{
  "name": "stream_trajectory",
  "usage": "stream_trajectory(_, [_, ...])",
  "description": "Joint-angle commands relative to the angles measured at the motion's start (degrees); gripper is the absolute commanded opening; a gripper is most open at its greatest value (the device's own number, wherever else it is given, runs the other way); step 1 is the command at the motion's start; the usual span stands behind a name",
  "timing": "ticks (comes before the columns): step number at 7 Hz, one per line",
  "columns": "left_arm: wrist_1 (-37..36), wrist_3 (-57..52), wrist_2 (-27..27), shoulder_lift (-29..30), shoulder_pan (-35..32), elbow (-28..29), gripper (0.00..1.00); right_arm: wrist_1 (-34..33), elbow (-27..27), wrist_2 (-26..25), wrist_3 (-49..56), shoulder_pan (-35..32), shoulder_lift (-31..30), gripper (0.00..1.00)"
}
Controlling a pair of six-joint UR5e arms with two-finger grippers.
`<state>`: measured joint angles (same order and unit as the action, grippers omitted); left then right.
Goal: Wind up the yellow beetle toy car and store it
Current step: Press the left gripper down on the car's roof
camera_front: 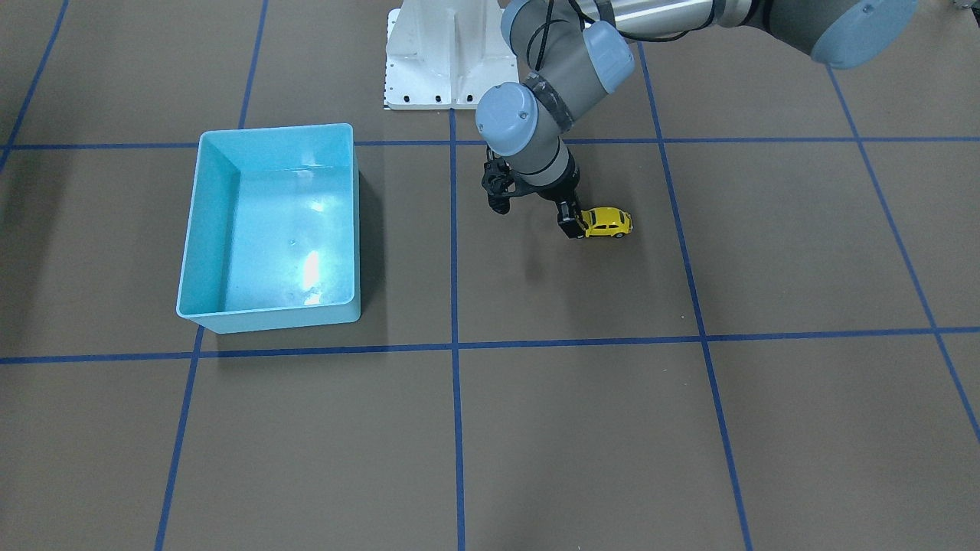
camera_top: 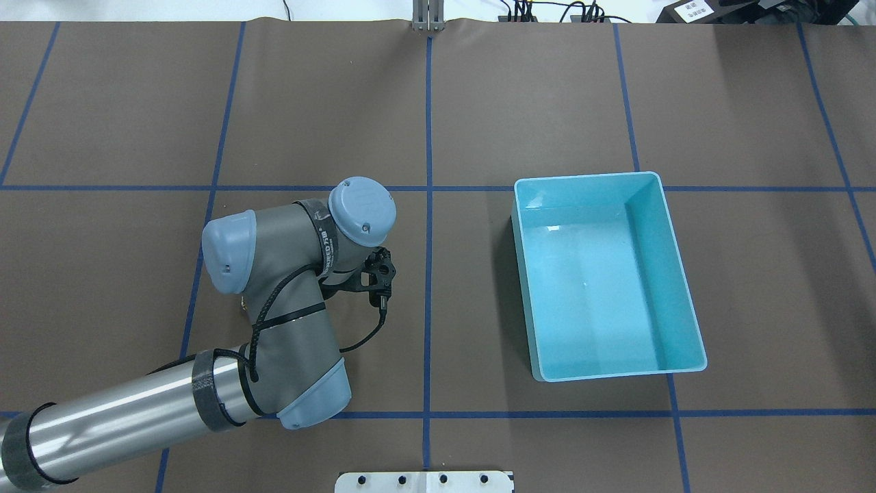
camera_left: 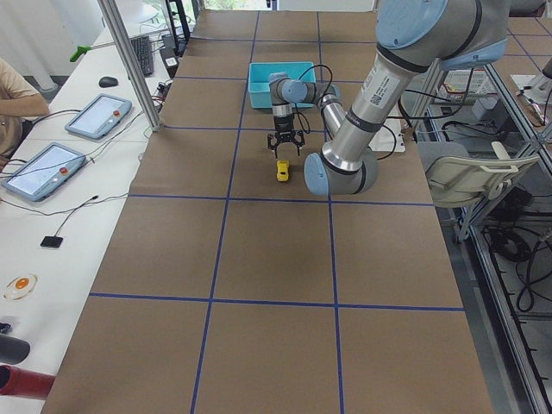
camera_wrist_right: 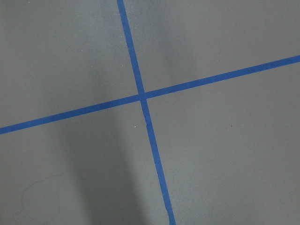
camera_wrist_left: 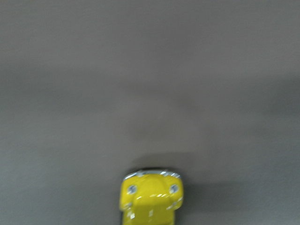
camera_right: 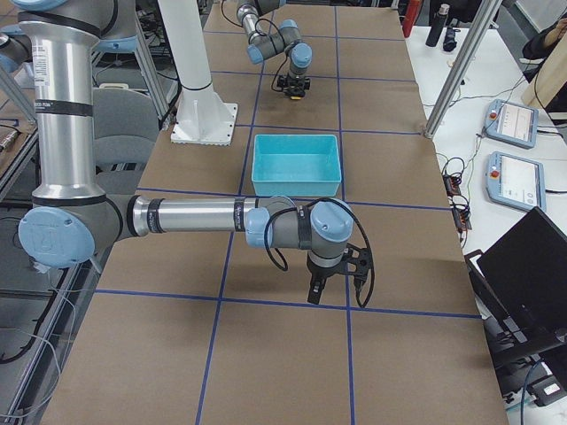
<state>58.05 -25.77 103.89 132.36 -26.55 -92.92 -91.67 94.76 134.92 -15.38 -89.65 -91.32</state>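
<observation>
The yellow beetle toy car (camera_front: 610, 221), glossy with dark windows and black wheels, stands on the brown bench (camera_front: 536, 428) just right of frame centre. Its long axis runs left-right, with the chrome-bumpered end facing right. The left tool (camera_front: 570, 223) sits at its left end, and its jaws are open. So are those of the right tool (camera_right: 323, 290). The light-blue bin (camera_front: 276, 317) lies well left.

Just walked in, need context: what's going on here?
Left gripper is down at one end of the yellow car, which sits on the table. The jaws haven't closed on it. The blue bin is empty. Right gripper hangs above the table, well away from both.
</observation>
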Motion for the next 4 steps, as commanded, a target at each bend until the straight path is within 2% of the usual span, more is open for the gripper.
stream_trajectory(1, [0.6,-0.2,-2.3,-2.4,0.5,-3.8,1.00,0.0,-0.2,0.0,0.0,0.0,0.0,1.00])
stream_trajectory(2, [2.7,-0.2,-4.6,-2.5,0.4,-4.0,1.00,0.0,-0.2,0.0,0.0,0.0,0.0,1.00])
stream_trajectory(4, [4.2,0.4,-5.2,-2.5,0.6,-3.1,1.00,0.0,-0.2,0.0,0.0,0.0,0.0,1.00])
